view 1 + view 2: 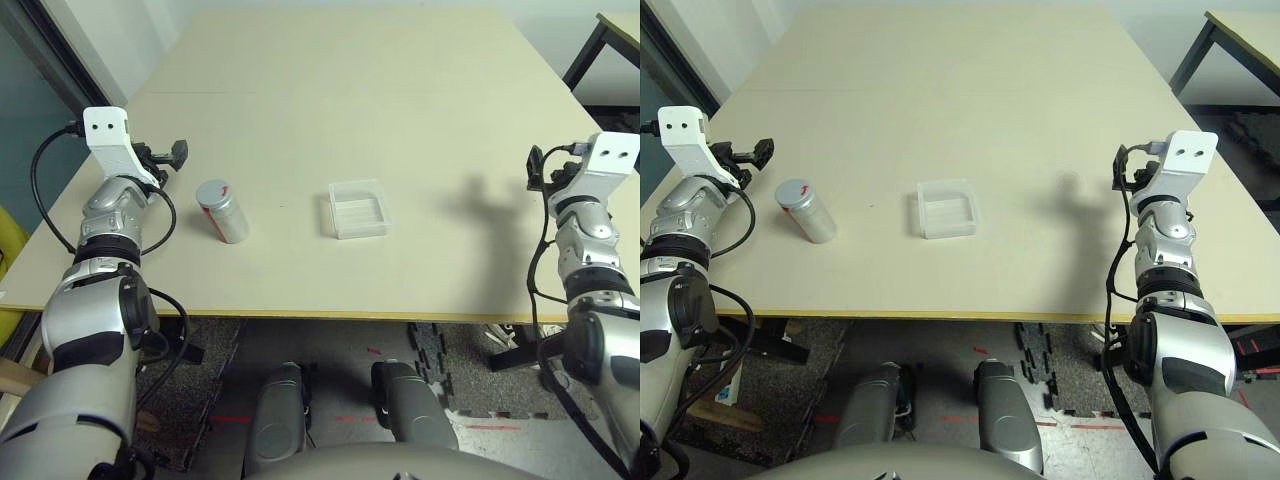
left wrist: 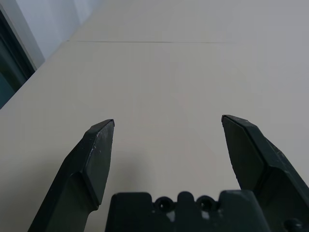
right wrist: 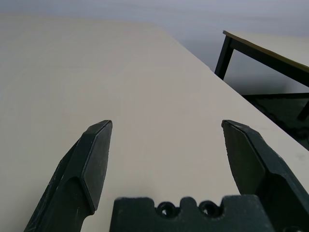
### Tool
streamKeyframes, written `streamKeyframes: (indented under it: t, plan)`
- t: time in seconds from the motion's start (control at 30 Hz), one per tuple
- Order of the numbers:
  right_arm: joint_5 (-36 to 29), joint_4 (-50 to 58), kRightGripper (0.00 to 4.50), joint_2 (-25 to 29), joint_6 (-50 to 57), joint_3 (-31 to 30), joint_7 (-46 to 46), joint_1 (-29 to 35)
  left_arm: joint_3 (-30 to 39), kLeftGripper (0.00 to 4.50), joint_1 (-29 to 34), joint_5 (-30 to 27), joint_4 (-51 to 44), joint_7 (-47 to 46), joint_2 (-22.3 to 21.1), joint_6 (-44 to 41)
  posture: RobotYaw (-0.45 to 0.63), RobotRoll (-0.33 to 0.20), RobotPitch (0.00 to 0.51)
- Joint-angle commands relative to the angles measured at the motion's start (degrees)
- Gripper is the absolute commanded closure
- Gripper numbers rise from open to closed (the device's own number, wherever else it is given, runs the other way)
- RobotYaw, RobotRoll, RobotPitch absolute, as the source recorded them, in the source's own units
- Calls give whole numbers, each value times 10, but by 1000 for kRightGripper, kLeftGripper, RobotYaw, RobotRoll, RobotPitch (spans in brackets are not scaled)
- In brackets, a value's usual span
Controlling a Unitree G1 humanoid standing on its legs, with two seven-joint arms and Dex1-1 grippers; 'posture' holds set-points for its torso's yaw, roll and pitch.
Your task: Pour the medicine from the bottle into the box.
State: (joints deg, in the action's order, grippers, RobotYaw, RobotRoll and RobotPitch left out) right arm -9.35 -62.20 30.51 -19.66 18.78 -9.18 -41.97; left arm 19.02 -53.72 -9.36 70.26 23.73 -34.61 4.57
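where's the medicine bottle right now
In the left eye view, the small white-silvery bottle with a grey cap stands on the beige table, on the robot's left, between the open left tool and the clear plastic box.

- Left eye and right eye views: mounted on the head, looking forward and down over the table (image 1: 400, 90) from above its near edge. Both cover the same tabletop, with the bottle (image 1: 221, 210) and the box (image 1: 357, 209) near the middle.
- Left wrist view: set low and close behind the left gripper (image 2: 168, 123), facing along the tabletop.
- Right wrist view: set likewise behind the right gripper (image 3: 167, 124), facing the table's far right corner and a second table (image 3: 270, 46) beyond.
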Motion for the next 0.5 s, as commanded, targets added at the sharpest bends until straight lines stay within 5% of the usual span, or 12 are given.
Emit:
streamKeyframes:
  t: [0.03, 0.5]
  plan:
    - [0, 2, 0, 3, -4, 2, 1, 6, -5, 42, -13, 3, 1, 2, 2, -4, -145, 0, 106]
    - [2, 10, 0, -9, -6, -3, 2, 3, -6, 42, -17, 5, 5, 7, 5, -6, -168, 0, 100]
